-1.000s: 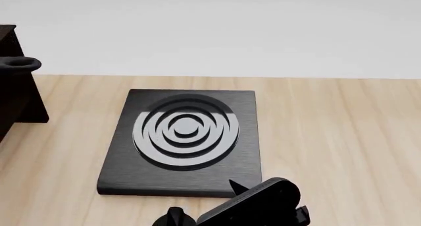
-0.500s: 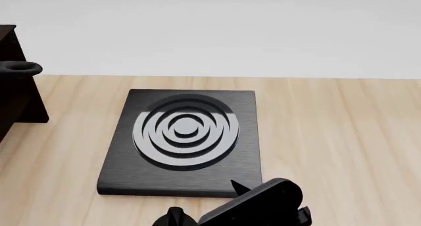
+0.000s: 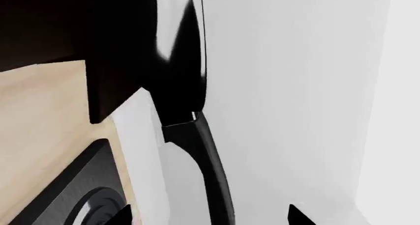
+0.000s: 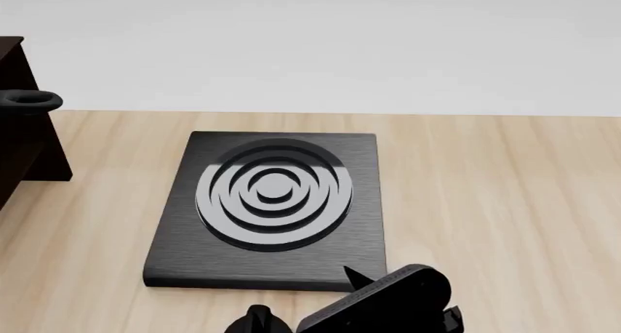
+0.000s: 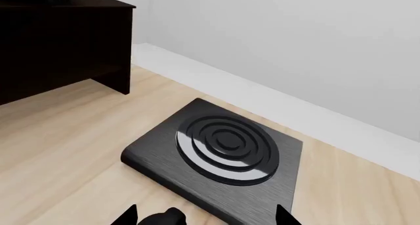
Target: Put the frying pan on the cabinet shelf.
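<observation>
The frying pan (image 3: 180,63) shows edge-on in the left wrist view, black with a thin pale rim, close against the very dark cabinet shelf (image 3: 59,23). Its long handle (image 3: 213,181) runs down between the fingertips of my left gripper (image 3: 210,216). That gripper is open, and both tips stand well clear of the handle. In the head view only the handle's loop (image 4: 29,100) shows, sticking out past the cabinet shelf (image 4: 25,144) at the far left. My right gripper (image 4: 364,293) hangs open and holds nothing at the near edge, in front of the burner plate.
A square black burner plate (image 4: 272,206) with concentric rings lies mid-table on the light wood top (image 4: 505,202). A white wall (image 4: 321,49) runs behind. A small black shape (image 4: 257,320) sits at the near edge, left of my right gripper. The cabinet (image 5: 66,43) stands taller than the plate (image 5: 223,151).
The handle's loop has dipped a little beside the cabinet. My right gripper has slid slightly toward the near right. The burner plate has not moved.
</observation>
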Tool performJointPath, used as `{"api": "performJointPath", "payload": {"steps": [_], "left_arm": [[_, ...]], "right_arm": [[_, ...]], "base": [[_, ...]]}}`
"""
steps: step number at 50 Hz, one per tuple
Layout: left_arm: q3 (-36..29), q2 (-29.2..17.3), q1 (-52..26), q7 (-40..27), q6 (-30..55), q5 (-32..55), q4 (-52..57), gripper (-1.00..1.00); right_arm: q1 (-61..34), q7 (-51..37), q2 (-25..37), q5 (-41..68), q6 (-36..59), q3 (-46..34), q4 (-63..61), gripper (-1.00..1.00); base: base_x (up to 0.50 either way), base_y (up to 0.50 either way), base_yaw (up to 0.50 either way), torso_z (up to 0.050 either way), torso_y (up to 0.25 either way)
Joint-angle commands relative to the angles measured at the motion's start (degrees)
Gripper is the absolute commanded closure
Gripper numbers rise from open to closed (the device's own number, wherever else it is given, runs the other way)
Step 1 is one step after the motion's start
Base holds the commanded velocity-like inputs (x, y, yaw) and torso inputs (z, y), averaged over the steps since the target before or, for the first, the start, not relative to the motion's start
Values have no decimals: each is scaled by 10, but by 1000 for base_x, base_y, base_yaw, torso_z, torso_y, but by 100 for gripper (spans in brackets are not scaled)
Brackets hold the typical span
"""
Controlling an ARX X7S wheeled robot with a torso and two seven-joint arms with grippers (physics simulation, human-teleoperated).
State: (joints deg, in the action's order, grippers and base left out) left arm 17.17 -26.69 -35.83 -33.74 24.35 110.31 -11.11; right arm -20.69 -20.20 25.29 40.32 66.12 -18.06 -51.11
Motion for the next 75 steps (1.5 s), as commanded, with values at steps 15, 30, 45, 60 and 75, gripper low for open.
{"api": "performJointPath", "payload": {"steps": [15,30,45,60,75], "left_arm": [[8,32,99,-38,1,25,173,-100],[-12,20,136,-45,28,-15,274,-100],[-63,-7,167,23,59,-177,310,-100],[-170,-46,201,120,30,-487,414,-100],[-288,-60,210,103,9,-734,441,-100]], "right_arm": [[2,-6,8,7,-9,0,1,-100],[4,-9,12,10,-15,-2,1,-100],[8,-16,12,18,-23,11,3,-100],[15,-22,11,27,-32,23,8,-100],[18,-25,10,34,-43,29,12,-100]], "base": [[0,0,0,0,0],[0,0,0,0,0],[0,0,0,0,0],[0,0,0,0,0],[0,0,0,0,0]]}}
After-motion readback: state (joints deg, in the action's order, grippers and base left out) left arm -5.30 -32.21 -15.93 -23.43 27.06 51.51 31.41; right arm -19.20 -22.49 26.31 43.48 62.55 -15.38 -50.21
